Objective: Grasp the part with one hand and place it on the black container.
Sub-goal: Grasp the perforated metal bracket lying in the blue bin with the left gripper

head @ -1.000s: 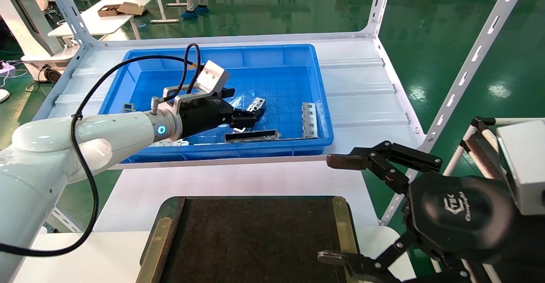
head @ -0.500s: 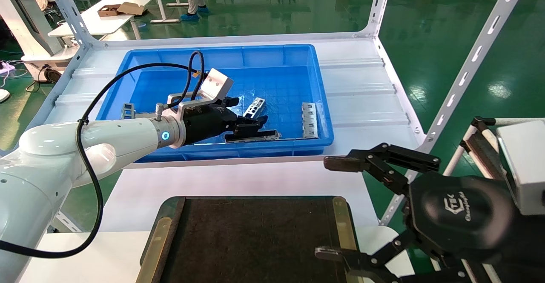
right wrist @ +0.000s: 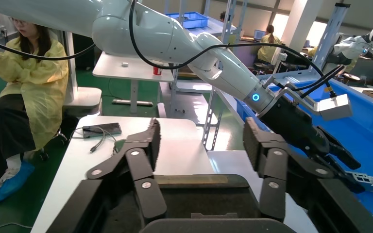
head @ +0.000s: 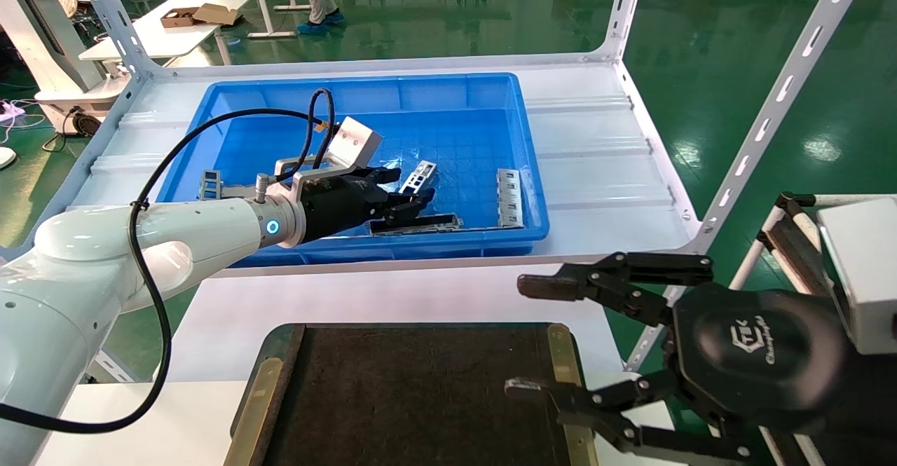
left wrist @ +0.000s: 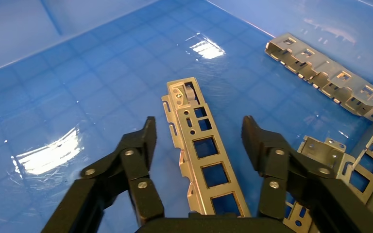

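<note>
The left arm stretches in from the lower left of the head view toward the centre, white forearm nearly level, a blue ring lit at the wrist and a black cable looping above it. The left gripper (head: 408,196) points forward-right and slightly down; in the left wrist view (left wrist: 197,138) its two black fingers (left wrist: 143,145) are spread wide apart with nothing between the pads pinched. The right gripper (head: 529,336) sits at the lower right of the head view, aimed leftward, fingers splayed wide, holding nothing (right wrist: 201,145).
</note>
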`<state>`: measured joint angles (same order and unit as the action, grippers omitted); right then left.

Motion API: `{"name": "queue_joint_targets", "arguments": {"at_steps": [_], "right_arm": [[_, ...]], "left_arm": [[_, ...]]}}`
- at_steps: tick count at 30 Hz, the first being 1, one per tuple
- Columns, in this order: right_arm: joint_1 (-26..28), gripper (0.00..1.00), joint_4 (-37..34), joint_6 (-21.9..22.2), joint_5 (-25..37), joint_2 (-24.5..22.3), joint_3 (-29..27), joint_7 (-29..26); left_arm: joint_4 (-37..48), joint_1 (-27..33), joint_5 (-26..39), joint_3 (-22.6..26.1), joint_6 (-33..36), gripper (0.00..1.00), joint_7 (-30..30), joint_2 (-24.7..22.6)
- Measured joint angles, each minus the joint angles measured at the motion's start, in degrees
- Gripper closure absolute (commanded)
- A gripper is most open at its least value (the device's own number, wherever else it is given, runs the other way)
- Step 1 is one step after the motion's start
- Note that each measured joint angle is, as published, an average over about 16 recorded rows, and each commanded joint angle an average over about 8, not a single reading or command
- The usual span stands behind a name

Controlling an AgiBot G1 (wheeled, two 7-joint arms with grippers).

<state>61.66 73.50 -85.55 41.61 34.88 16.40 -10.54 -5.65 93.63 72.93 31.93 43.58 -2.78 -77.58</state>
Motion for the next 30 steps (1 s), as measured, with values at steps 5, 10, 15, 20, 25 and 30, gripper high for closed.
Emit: {"name": "queue_joint_targets", "arguments": {"at_steps": [5, 10, 15, 20, 25, 30], "right_arm": [[0.0, 1.0, 0.0, 0.01, -0.01, -0.01, 0.02, 0.01], [0.01, 1.0, 0.0, 0.02, -0.03, -0.02, 0.04, 0.02], [0.01, 1.0, 0.0, 0.03, -0.04, -0.02, 0.06, 0.03], [0.02, 1.0, 0.0, 0.03, -0.05, -0.03, 0.08, 0.04], [0.02, 1.0, 0.0, 0.04, -0.07, -0.04, 0.1, 0.05], [0.02, 1.0, 0.0, 0.05, -0.08, -0.05, 0.12, 0.06]], "left_arm": [[-0.1, -0.03, -0.32, 0.34, -0.43, 1.0, 0.42, 0.02], [-0.11, -0.04, -0.63, 0.67, -0.82, 1.0, 0.71, 0.04], [-0.08, -0.08, -0.95, 0.98, -1.14, 1.0, 0.93, 0.06], [-0.05, -0.14, -1.27, 1.27, -1.34, 1.0, 1.1, 0.08], [-0.16, 0.07, -2.06, 1.21, -1.33, 1.0, 1.37, 0.16], [-0.39, 0.9, -3.69, 0.51, -0.49, 1.0, 1.67, 0.47]]}}
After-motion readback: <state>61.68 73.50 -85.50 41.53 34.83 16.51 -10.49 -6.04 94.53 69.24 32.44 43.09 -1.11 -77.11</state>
